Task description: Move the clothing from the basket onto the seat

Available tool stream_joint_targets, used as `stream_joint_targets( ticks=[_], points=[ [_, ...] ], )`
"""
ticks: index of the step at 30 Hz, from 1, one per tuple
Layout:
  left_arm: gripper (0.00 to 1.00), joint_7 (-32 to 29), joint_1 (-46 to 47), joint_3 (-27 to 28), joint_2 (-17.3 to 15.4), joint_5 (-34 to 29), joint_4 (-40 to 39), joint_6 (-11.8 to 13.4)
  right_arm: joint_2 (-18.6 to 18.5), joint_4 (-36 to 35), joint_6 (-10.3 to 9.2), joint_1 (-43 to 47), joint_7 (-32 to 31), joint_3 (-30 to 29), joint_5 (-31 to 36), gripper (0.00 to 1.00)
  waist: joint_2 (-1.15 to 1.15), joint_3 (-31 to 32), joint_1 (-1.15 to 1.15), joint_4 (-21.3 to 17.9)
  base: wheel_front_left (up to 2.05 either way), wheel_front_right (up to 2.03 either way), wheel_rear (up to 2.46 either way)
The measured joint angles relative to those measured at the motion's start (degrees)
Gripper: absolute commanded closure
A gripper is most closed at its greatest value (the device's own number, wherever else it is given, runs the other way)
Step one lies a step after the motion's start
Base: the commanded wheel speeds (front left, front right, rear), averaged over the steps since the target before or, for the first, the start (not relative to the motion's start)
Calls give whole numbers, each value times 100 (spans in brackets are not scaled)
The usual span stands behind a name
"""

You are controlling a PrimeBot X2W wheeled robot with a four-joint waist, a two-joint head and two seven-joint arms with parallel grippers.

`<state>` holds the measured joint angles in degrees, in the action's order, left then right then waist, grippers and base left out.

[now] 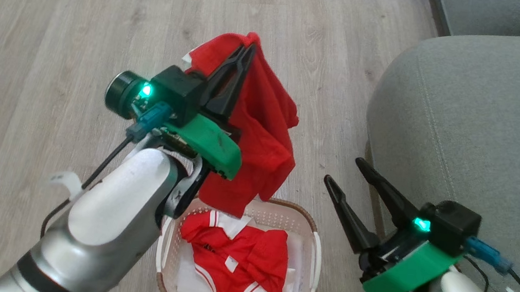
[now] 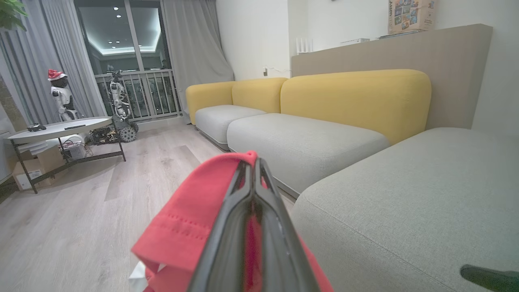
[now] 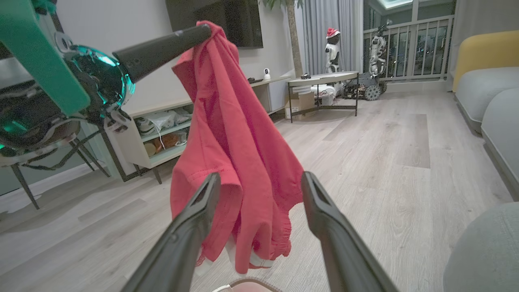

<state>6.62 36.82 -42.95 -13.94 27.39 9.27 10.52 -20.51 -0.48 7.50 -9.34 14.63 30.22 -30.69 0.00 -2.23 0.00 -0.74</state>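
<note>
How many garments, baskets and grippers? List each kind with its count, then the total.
Garments: 2, the hung garment and the striped garment
Basket: 1
Grippers: 2, left gripper and right gripper
Total: 5

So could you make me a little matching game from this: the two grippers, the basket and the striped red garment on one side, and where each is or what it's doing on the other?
Things:
1. left gripper
2. right gripper
3. striped garment
4. basket

States:
A. open, holding nothing
B. standing on the wooden floor near the seat
C. shut on the hanging red garment
D. lying inside the basket

Pairs: 1-C, 2-A, 3-D, 4-B
</note>
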Motion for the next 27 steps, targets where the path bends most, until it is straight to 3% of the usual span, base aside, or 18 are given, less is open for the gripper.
stream_joint_targets(
  ticks=[6, 16, 27],
  points=[
    [100, -7, 154, -126, 90, -1, 7, -65, -90, 409, 0, -509, 0, 568, -142, 0, 0, -16, 0, 84, 0, 0, 0],
    [100, -7, 263, -302, 347, 0, 44, -123, 147, 1701, 0, -1457, -1, 1290, -318, 0, 0, -45, 0, 226, 0, 0, 0],
    [100, 12, 467, -719, 872, 37, 387, -356, 249, 2196, 0, -1741, 0, 1308, -401, 0, 0, -69, 0, 667, 0, 0, 0]
  ],
)
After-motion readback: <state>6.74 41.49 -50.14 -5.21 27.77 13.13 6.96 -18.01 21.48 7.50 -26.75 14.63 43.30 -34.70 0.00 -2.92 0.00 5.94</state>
